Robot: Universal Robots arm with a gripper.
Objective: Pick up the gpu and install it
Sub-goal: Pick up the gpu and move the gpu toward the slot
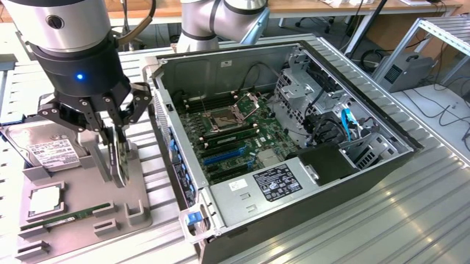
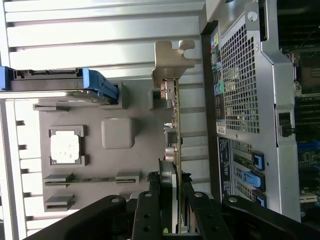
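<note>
grey holder tray [image 1: 81,223] carrying hard drive [image 1: 48,148], processor [image 1: 45,201] and memory stick [image 1: 66,215], the gpu [image 1: 126,165] lifted out of its slot. gripper [image 1: 113,131] vertical above it, fingers [image 2: 150,210] clamped on the card. open computer case [image 1: 382,129] just beside.

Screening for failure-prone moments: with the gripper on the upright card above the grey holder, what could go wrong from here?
1. The gripper seems to pinch the gpu near one end of its thin edge; the card might pivot or slip.
2. Its metal bracket hangs above the holder and might snag on going into the case.
3. The computer case stands close alongside; a swing could strike it.
</note>
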